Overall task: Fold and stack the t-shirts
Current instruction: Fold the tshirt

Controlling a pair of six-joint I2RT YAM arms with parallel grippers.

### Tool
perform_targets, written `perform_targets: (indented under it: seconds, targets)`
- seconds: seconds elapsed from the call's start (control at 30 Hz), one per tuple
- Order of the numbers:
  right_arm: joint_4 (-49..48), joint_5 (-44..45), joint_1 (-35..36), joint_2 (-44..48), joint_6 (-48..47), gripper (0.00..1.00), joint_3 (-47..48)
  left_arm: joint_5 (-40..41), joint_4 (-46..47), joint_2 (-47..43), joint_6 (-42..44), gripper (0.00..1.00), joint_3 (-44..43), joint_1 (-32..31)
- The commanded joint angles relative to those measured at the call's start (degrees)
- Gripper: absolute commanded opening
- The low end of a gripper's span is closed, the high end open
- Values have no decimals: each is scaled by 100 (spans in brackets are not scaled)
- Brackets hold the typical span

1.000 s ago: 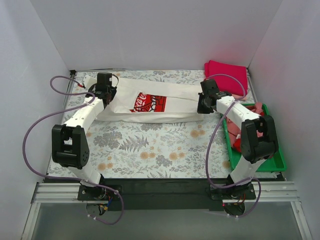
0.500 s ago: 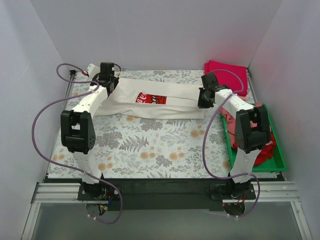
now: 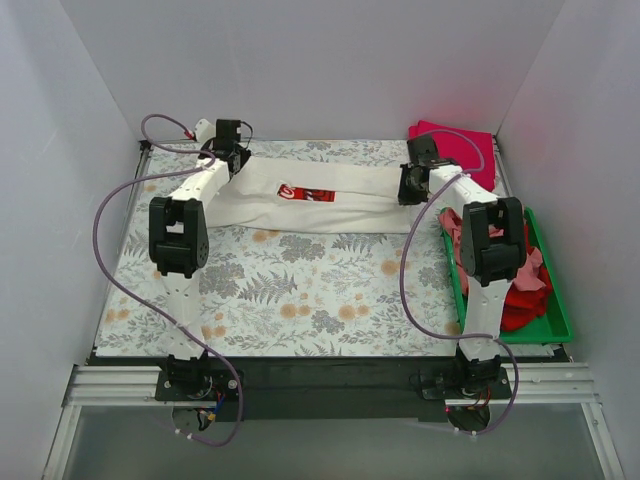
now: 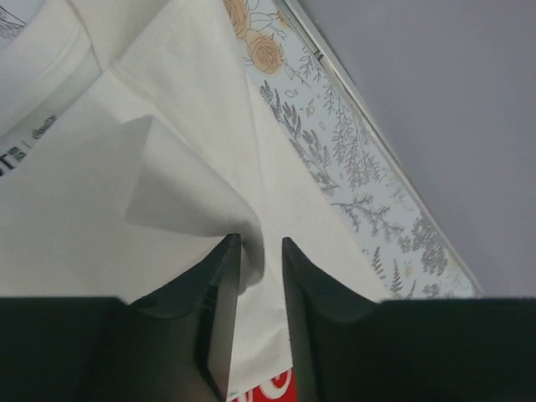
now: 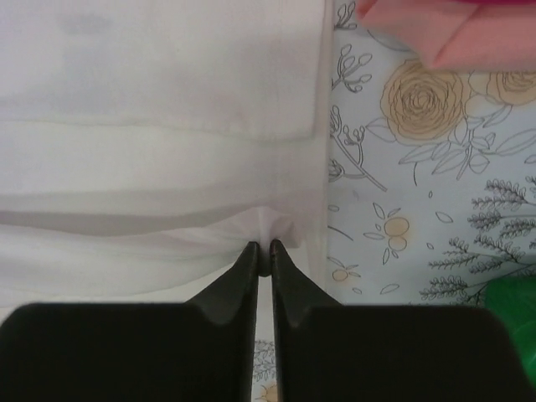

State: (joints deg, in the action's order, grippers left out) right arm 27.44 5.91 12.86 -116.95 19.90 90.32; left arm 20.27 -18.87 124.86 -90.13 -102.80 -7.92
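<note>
The cream-white t-shirt (image 3: pixel 350 205) with the red logo (image 3: pixel 305 193) lies as a long folded band across the far part of the table. My left gripper (image 3: pixel 232 158) is over its far left end. In the left wrist view its jaws (image 4: pixel 261 243) stand a little apart, and a loose fold of the shirt (image 4: pixel 126 167) rests against the left finger. My right gripper (image 3: pixel 410 188) is at the shirt's right end. In the right wrist view it (image 5: pixel 264 247) is shut on a pinch of the shirt's edge (image 5: pixel 167 100).
A folded magenta shirt (image 3: pixel 460 148) lies at the back right corner; a pink cloth corner (image 5: pixel 469 33) shows near the right gripper. The green tray (image 3: pixel 555 320) at the right holds dusty-pink (image 3: pixel 480 240) and red (image 3: pixel 520 300) shirts. White walls enclose the floral tablecloth (image 3: pixel 300 290).
Both grippers moved toward the far edge, carrying the shirt's near edge over. The shirt is now a narrower band and the logo is mostly covered. The left jaws have parted.
</note>
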Motion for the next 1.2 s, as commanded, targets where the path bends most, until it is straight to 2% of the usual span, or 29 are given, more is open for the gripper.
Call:
perform_targets:
  seconds: [0.0, 0.03, 0.07, 0.1, 0.13, 0.2, 0.3, 0.33, 0.4, 0.43, 0.7, 0.87, 0.97, 1.0, 1.1, 1.17]
  targets:
    - [33, -177, -152, -328, -267, 18, 599, -41, 156, 319, 337, 29, -739, 45]
    - [59, -222, -179, -390, -320, 40, 766, -102, 182, 607, 451, 39, -906, 45]
    - [68, -231, -205, -417, -372, 45, 811, -337, 130, 723, 574, 51, -1143, 45]
    - [86, -240, -197, -399, -408, 46, 829, -427, 60, 829, 654, 66, -1467, 45]
    - [77, -274, -205, -356, -452, 48, 812, -549, 24, 856, 733, 73, -1531, 45]
    - [60, -388, -205, -163, -539, 52, 671, -734, 42, 751, 821, 76, -1497, 45]
    - [-10, -538, -196, 198, -575, 58, 241, -779, 77, 190, 725, 80, -823, 45]
    - [-63, -773, -179, 294, -592, 60, 110, -823, 103, -12, 638, 82, -316, 45]
    - [-221, -977, -109, 584, -593, 74, -285, -963, 270, -513, 619, 83, 232, 45]
    - [-256, -1013, -74, 672, -636, 98, -409, -999, 296, -646, 602, 84, 643, 45]
    - [-784, -961, 471, 1604, -593, 98, -1543, -841, 226, -1595, 321, 85, 1939, 45]
    - [-863, -987, 674, 1815, -549, 98, -1834, -1130, 305, -1430, 224, 85, 2142, 45]
    - [-872, -987, 718, 1973, -540, 98, -1966, -1271, 270, -1061, 338, 67, 1765, 45]
    - [-872, -961, 726, 2017, -522, 98, -2001, -1289, 261, -982, 329, 45, 1555, 45]
    - [-890, -794, 726, 2228, -522, 98, -2168, -1315, 218, -639, 303, 0, 1159, 45]
    - [-890, -636, 726, 2369, -522, 98, -2290, -1350, 209, -376, 373, 0, 904, 45]
